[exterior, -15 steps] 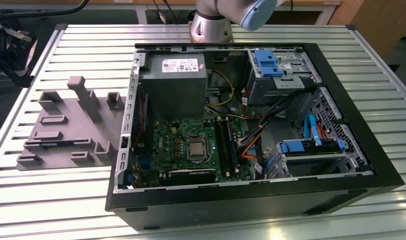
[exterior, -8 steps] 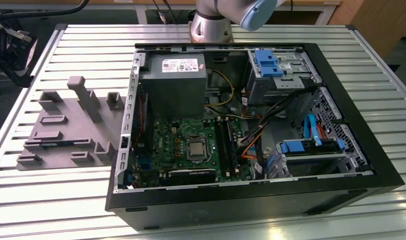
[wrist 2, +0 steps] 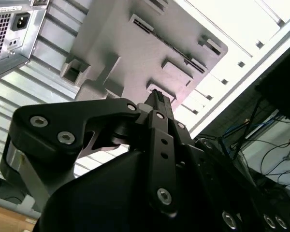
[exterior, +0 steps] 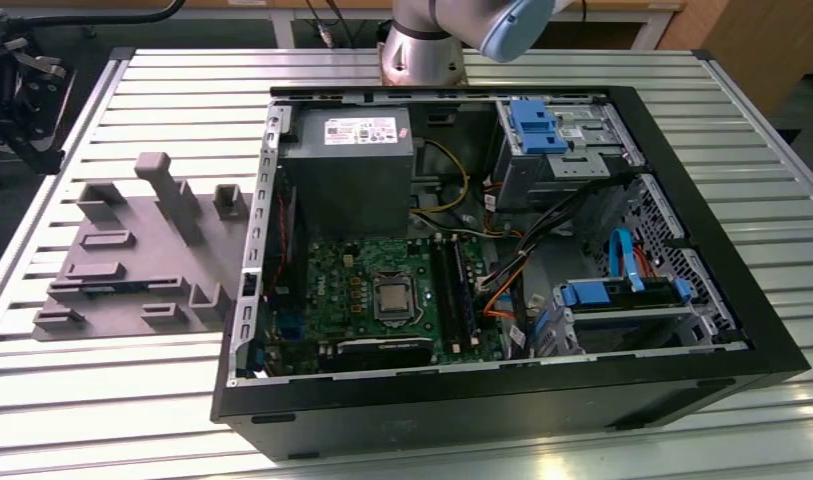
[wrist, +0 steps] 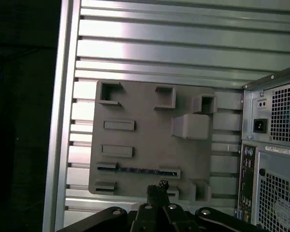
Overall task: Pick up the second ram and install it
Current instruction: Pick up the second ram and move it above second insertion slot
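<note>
Closest to the lens in both wrist views, the black gripper [wrist: 157, 189], fingers [wrist 2: 158, 102] pressed together into one narrow tip and gripping nothing. Hanging above the grey tray [wrist: 145, 140], clear of it, tip close to the tray edge where the blue ram stick [wrist: 137, 170] sits. Stick lying lengthwise in a long slot of the tray, seen as a thin blue line between two end catches, untouched. Elsewhere on the tray, rectangular pockets and raised blocks. Under the tray, a slatted metal table [exterior: 179, 90]. Just beside the tray, toward the exterior view's right, an open computer case [exterior: 513, 405] lying on its side, its vented back panel [wrist: 275, 145] showing next to the tray in the first wrist view. Inside the case, farther from the tray, a green motherboard [exterior: 366, 290] with long black slot rails [exterior: 449, 285]. Well apart from the tray, past the case's far end, the arm's base [exterior: 426, 50].
</note>
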